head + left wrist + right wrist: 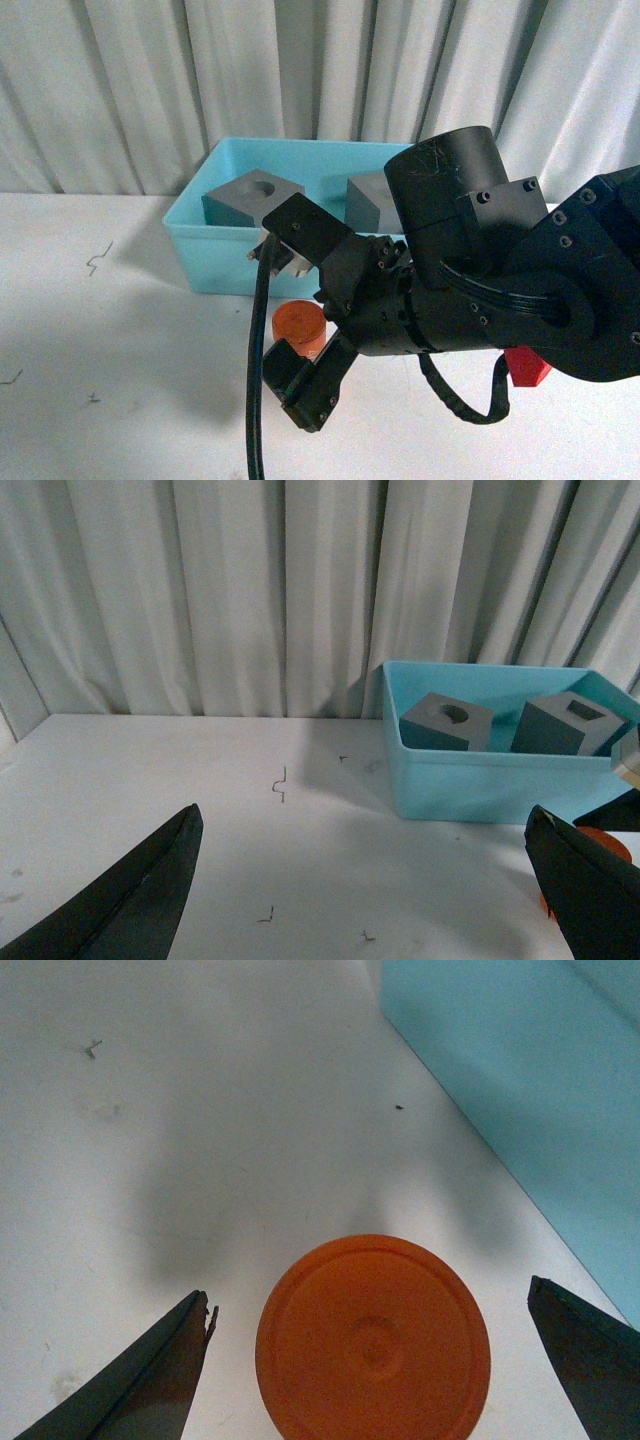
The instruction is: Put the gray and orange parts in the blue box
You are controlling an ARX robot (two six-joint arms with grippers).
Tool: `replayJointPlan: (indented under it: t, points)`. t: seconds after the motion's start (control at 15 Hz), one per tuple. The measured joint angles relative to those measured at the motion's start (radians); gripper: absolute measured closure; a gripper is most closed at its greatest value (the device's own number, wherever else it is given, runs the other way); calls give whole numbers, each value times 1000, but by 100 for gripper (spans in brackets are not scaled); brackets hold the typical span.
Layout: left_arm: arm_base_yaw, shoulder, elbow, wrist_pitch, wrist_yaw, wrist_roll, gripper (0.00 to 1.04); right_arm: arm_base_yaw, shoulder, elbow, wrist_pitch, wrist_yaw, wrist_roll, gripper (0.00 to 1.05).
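The orange cylinder (300,327) stands on the white table just in front of the blue box (200,250). My right gripper (290,305) is open around it, one finger on each side and a gap on both. The right wrist view shows the cylinder's flat round top (373,1340) between the fingers (140,1380). Both gray cubes lie inside the box: one with a round recess (250,200), the other (368,203) partly behind my arm. The left wrist view shows the cubes (445,725) (570,723) in the box (480,780). My left gripper (360,880) is open over bare table.
A small red part (527,367) lies on the table under my right arm. White curtains hang close behind the box. The box wall (520,1110) runs near the cylinder. White tabletop (90,330) stretches left of the box, with a few small dark marks.
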Motion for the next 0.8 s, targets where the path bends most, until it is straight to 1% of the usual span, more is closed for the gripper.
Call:
replayJointPlan:
  t: [0.33, 0.4, 0.53, 0.8]
  points:
    - [0, 0, 0, 0, 0, 0, 7, 0, 9, 24, -2, 4, 0, 6]
    - [0, 0, 0, 0, 0, 0, 7, 0, 10, 27, -1, 4, 0, 8]
    - [0, 0, 0, 0, 0, 0, 7, 0, 15, 34, 0, 5, 2, 13]
    - [0, 0, 0, 0, 0, 0, 7, 0, 26, 35, -1, 6, 5, 41]
